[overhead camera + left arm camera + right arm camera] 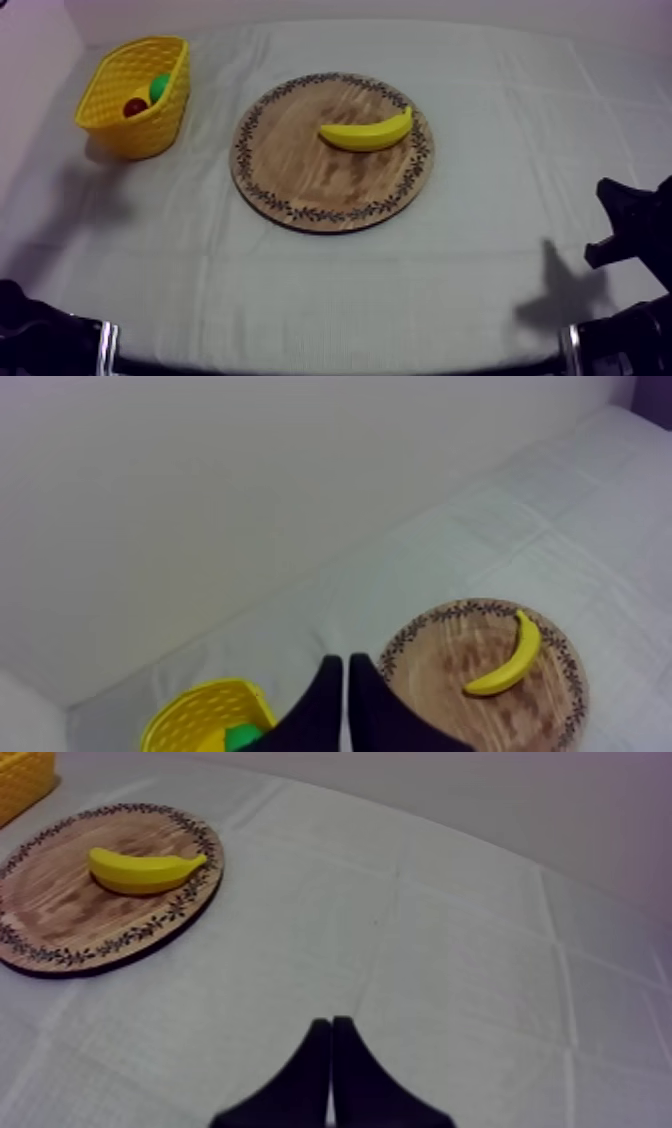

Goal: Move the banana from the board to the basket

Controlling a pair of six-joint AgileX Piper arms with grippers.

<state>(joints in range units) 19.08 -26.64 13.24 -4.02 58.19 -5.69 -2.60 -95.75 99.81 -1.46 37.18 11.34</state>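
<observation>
One smooth curved banana [366, 132] lies on one round, pattern-rimmed wooden board [300, 185]. One yellow lattice basket [118, 128] holds one small red fruit [134, 106], one green toy [159, 87]. The left tool [346, 666] and right tool [331, 1022] are pressed together, empty.

There was one banana [366, 133] and one round wooden board [300, 170]. There was also one yellow basket [150, 125]. Inside it two pieces of toy fruit could be counted: one small red fruit [134, 106] and one green piece [159, 87].
</observation>
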